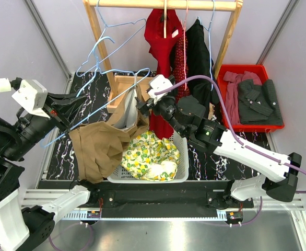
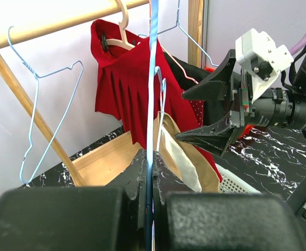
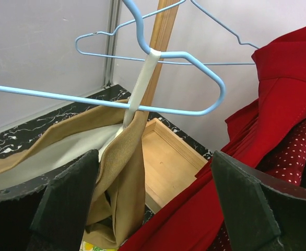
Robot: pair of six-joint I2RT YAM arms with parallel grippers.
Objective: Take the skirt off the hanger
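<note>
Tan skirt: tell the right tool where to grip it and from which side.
Grip the tan skirt at its bunched waistband just below the white loop, which hangs over the blue hanger near its rounded end. That strip hangs narrow and vertical, so bring the open right tool straight in, one finger each side.

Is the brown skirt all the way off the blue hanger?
No, the brown skirt hangs from the blue hanger by its white loop, which wraps over the wire.
</note>
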